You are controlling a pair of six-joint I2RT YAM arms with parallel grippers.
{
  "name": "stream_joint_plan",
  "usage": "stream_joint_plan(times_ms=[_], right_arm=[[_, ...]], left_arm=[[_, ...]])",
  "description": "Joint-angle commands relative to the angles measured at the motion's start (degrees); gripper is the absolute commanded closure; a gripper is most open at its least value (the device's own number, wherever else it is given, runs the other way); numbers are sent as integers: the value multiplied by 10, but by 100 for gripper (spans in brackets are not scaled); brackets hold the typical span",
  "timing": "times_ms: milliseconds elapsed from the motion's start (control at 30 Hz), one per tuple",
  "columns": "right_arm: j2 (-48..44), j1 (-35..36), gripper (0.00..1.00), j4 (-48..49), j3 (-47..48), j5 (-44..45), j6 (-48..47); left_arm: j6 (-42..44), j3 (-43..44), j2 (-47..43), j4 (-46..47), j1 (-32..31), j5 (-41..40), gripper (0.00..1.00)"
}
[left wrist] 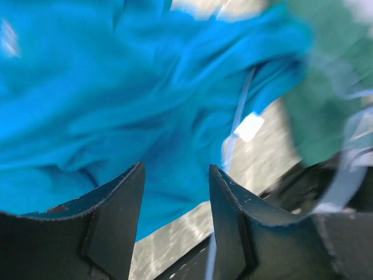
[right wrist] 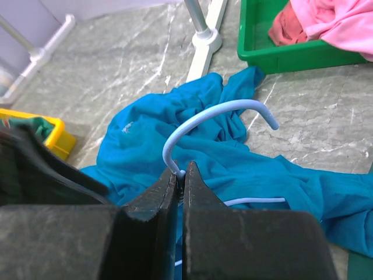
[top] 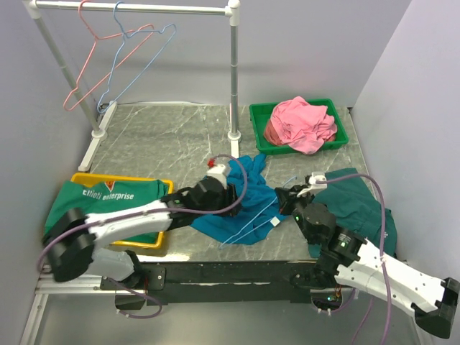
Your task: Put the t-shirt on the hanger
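The teal-blue t-shirt (top: 248, 215) lies crumpled on the table's middle; it also shows in the left wrist view (left wrist: 116, 87) and the right wrist view (right wrist: 145, 134). A white tag (left wrist: 249, 126) shows. The light-blue wire hanger (top: 251, 221) lies partly on the shirt. My right gripper (top: 285, 195) (right wrist: 182, 173) is shut on the hanger's neck, just below the hook (right wrist: 221, 109). My left gripper (top: 230, 194) (left wrist: 175, 189) is open and empty, well above the shirt, with nothing between its fingers (left wrist: 119, 204).
A white clothes rail (top: 144, 8) at the back left carries a pink-red hanger (top: 90, 57) and another blue hanger (top: 140, 61). A green tray (top: 260, 133) holds a pink garment (top: 302, 122). A yellow bin (top: 154, 241) holds a dark green shirt (top: 100, 201). Another dark green shirt (top: 356, 198) lies at the right.
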Motion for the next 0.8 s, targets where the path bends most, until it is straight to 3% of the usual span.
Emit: stream_joint_plan(times_ms=[0, 367, 767], right_arm=[[-31, 4, 100, 10, -17, 21, 23], [-51, 5, 100, -2, -21, 27, 26], [-42, 5, 100, 0, -14, 28, 22]], left_arm=[[-25, 52, 75, -25, -37, 17, 47], [-77, 110, 206, -7, -112, -15, 48], [-130, 85, 227, -4, -145, -77, 55]])
